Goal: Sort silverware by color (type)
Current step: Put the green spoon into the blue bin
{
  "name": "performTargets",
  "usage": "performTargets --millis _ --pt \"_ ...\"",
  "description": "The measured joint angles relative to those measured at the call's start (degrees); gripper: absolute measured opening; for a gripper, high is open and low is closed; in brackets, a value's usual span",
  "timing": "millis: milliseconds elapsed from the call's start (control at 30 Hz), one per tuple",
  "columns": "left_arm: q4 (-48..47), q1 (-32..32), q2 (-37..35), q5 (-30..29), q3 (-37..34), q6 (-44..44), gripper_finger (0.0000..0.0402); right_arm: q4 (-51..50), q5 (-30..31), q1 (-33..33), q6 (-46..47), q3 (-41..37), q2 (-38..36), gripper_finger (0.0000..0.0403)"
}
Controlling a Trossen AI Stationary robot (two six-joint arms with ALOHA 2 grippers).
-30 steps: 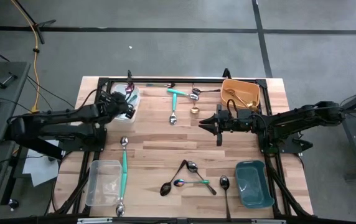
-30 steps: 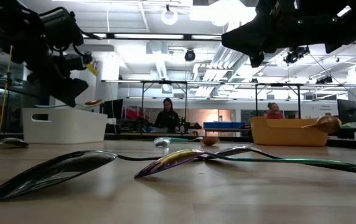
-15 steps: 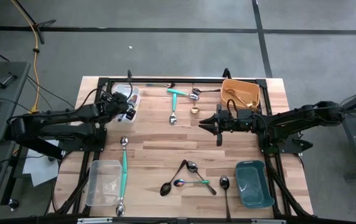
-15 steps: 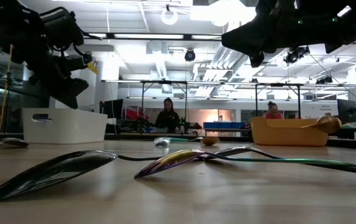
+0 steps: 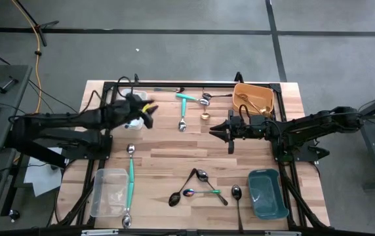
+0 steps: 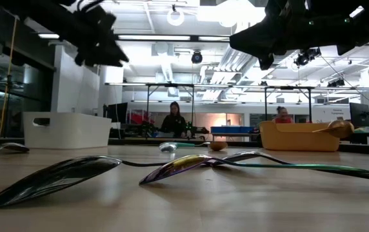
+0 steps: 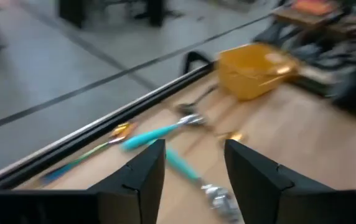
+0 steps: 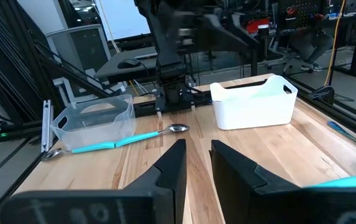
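1. While our right hand (image 5: pixel 217 131) waits near the middle of the worktop (image 5: pixel 168 141), fingers a little apart and holding nothing, our left hand (image 5: pixel 149 113) has swung off the white bin (image 8: pixel 252 102) at 10 o'clock and now points toward 3 o'clock.
2. A second ago that hand was tipped down over the white bin; now it hangs above bare wood just beside the bin, fingers spread and empty in the left wrist view.
3. We read this as a drop just finished: whatever went into the white bin is out of our sight, and the left arm looks free for the next piece.
4. Straight ahead of the left hand lies a teal-handled spoon (image 5: pixel 182 118) near 12 o'clock, with a second teal utensil (image 5: pixel 186 98) and a small gold spoon (image 5: pixel 205 116) close by.
5. The orange bin (image 5: pixel 253 99) at 1 o'clock already carries gold pieces.
6. Much is left: two teal-handled spoons lie end to end beside the clear bin (image 5: pixel 107 191) at 8 o'clock, and a cluster of black and rainbow spoons (image 5: pixel 200 187) sits at 6 o'clock, next to the teal bin (image 5: pixel 267 193) at 5 o'clock.
7. We judge the sorting well under way but far from done.
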Motion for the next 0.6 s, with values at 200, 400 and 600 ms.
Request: performTargets --millis 200,400,600 --pt "12.09 -8.40 1.29 -3.25 -5.64 -1.39 0.0168 -0.30 0.00 0.01 0.19 0.00 0.00 0.0069" --pt "14.55 -12.00 2.11 -9.54 -6.71 -0.49 0.0168 -0.09 0.01 0.01 0.27 0.00 0.00 0.0069" --pt "14.46 -12.18 2.11 -9.58 -6.71 -0.46 0.0168 0.71 0.00 0.01 -0.14 0.00 0.00 0.0069"
